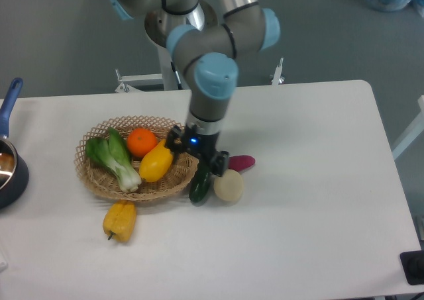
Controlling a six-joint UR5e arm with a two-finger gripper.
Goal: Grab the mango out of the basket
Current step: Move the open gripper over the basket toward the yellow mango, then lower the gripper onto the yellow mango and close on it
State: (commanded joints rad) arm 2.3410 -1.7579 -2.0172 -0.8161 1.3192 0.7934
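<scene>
From the fixed camera, the basket (99, 181) is sitting on the left part of the white table (318, 200); the mango (156, 160) is lying inside it, toward its right side, tilted with one end pointing up to the right; the orange (142, 142) is resting just beside it at upper left, and the bok choy (114, 156) is lying across the basket's left half. The gripper (197, 153) is hanging over the basket's right rim, just right of the mango's upper end; its fingers are showing spread apart, one dark tip near the mango and the other near the cucumber (200, 185), and nothing is sitting between them; whether a tip is touching the mango I cannot tell. The cucumber is leaning against the basket's right edge; a pale round vegetable (228, 185) is touching it on the right, and a purple sweet potato (242, 161) is peeking out behind that. A yellow bell pepper (120, 221) is lying on the table just below the basket; a dark pot with a blue handle (9, 155) is standing at the left edge.
</scene>
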